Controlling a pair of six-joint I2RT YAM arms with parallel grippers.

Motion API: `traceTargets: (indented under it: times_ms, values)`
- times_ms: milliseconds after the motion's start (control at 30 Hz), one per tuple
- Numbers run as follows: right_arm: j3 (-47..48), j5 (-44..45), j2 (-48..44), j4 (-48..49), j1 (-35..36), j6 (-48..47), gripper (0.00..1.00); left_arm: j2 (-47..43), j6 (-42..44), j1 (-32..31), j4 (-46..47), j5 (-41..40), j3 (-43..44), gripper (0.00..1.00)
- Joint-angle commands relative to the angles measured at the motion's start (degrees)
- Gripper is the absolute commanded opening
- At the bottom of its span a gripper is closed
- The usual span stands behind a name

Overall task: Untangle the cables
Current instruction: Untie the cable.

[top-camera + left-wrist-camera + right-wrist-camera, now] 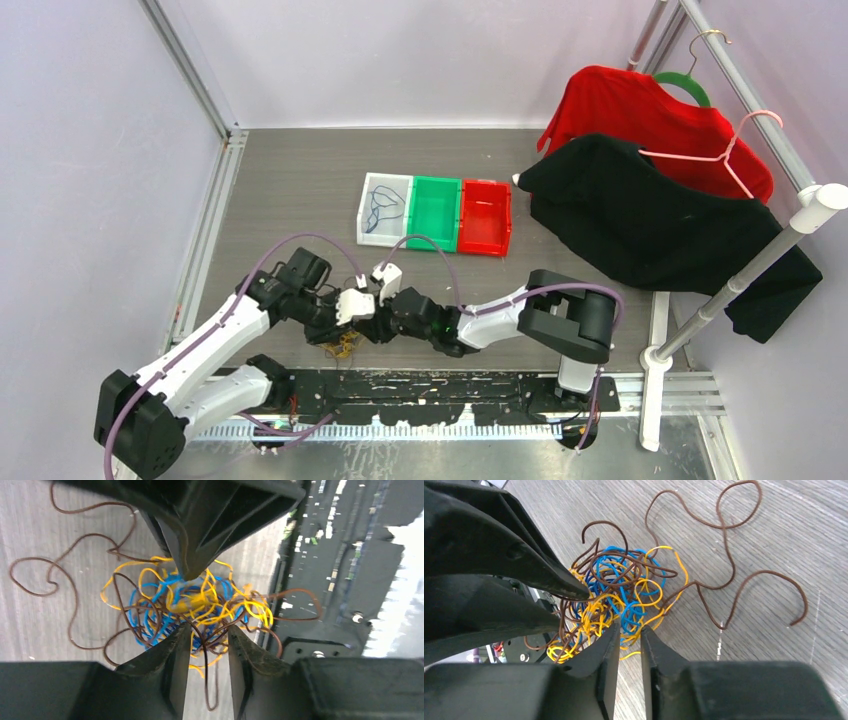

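Left gripper [209,628]: jaws part open at the tangle's edge; a brown strand hangs loose through the gap; nothing pinched
Right gripper [630,626]: jaws a narrow slit apart; tips at the tangle's rim; no strand clamped
Cables [192,604]: blue, yellow and brown knot on the table [300,180], between both grippers, near the rail [450,395]; brown loops trail outward
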Motion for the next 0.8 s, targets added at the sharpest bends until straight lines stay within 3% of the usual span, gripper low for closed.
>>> traceTargets:
  times_ms: [0, 100, 200, 333, 533, 767]
  values:
    - [-1.1, 1.9, -0.8, 4.7, -1.2, 2.6, 0.21, -1.9, 4.5, -0.3, 13.3, -3.2, -3.7, 0.33]
    - [-3.2, 3.1, -2.2, 5.0, -2.0, 3.5, 0.04, -1.1, 8.2, -0.3, 13.9, -3.8, -5.4, 0.18]
    - [-5.1, 5.4, -3.8, 4.2, -3.5, 5.6, 0.01, -0.8, 9.7, -0.2, 12.1, -4.5, -4.6, 0.00]
    - [-9.6, 7.2, -8.2, 6.2, -5.5, 7.5, 0.01, -4.1, 10.0, 0.5, 7.6, -2.3, -1.2, 0.00]
    - [-11.9, 13.0, -14.4, 3.2, -5.5, 5.9, 0.01, -7.0, 2.7, 0.5, 2.4, 3.8, 8.3, 0.00]
    - [-17.3, 27.2, -36.5, -9.1, -7.9, 3.2, 0.01, -11.6, 15.3, 0.5, -6.1, -5.0, 9.5, 0.00]
